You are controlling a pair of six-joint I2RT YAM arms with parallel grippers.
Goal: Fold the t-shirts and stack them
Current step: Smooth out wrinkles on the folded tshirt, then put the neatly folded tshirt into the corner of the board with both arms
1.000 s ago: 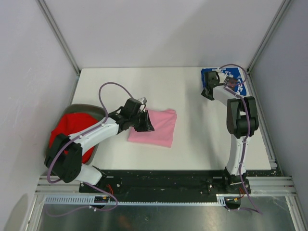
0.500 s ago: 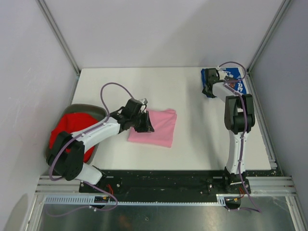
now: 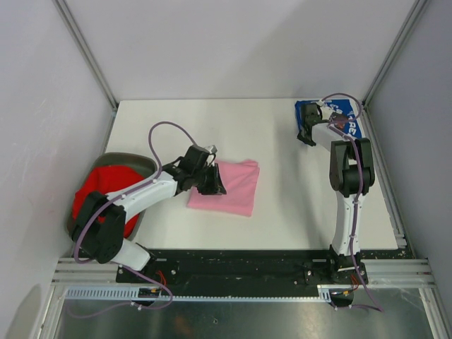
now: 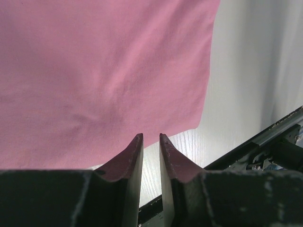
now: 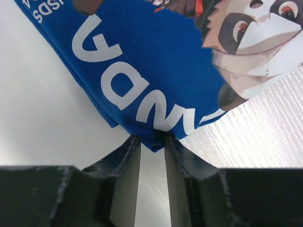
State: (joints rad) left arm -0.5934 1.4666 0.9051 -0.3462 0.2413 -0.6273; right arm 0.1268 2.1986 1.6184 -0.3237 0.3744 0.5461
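Pink shirt (image 3: 236, 187) lay folded mid-table (image 3: 282, 141). Left gripper (image 4: 150, 137) hovered above its hem, fingers barely parted; hem wasn't caught. Right gripper (image 5: 151, 138) pinched blue shirt (image 5: 156, 71) corner at far right, probably for dragging toward stack. Red shirt (image 3: 99, 187) lay in bin (image 3: 138, 161).

White table (image 3: 282, 212) enclosed by pale walls (image 3: 233, 42), with metal frame posts (image 3: 85, 49) rising at the far corners. Grey oval bin (image 3: 138, 162) overhangs the table's left edge. Black mounting plate (image 3: 240, 265) and metal rail (image 3: 395, 270) run along the near edge.
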